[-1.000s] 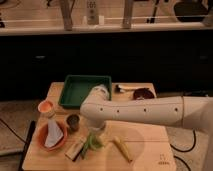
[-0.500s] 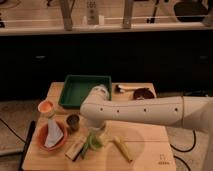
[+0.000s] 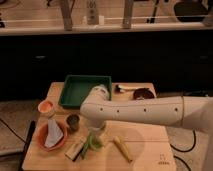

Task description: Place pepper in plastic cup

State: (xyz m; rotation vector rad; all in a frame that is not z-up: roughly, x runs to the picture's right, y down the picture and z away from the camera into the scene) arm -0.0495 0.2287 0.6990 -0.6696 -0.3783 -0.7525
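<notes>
Claw [image 3: 96, 131] sits low over the plastic cup [image 3: 95, 141] at the worktop [image 3: 150, 150] front, arm reaching in from the right so the wrist hangs straight above the rim. Can't tell claw state, arm hides it. Pepper [image 3: 86, 148] shows as a dark green sliver at the cup, leaning against its left rim; unclear if fully inside. Yellow vegetable [image 3: 122, 149] lies just right, metal cup [image 3: 73, 121] behind-left.
</notes>
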